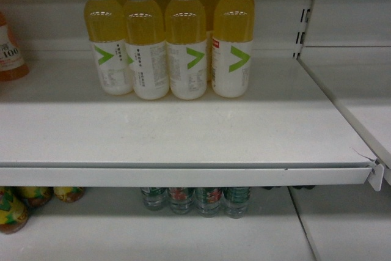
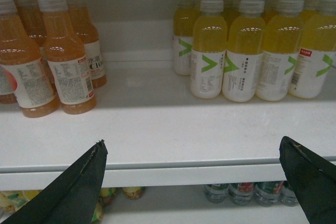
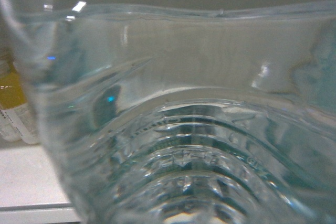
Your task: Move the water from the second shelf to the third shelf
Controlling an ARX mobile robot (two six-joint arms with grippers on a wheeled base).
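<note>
Clear ribbed water bottle [image 3: 184, 129], v. close

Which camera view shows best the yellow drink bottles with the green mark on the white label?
The head view: the yellow bottles stand centred on the shelf, caps to bases in frame. The left wrist view also shows them, off to the right and farther. The right wrist view is filled by a clear ribbed bottle, with only a yellow sliver at its left edge.

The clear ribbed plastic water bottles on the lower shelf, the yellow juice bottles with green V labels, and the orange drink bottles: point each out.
clear ribbed plastic water bottles [image 1: 195, 200], head view, visible tops.
yellow juice bottles [image 1: 187, 47], head view, front bottle's body.
orange drink bottles [image 2: 65, 59], left wrist view, front bottle's body.
</note>
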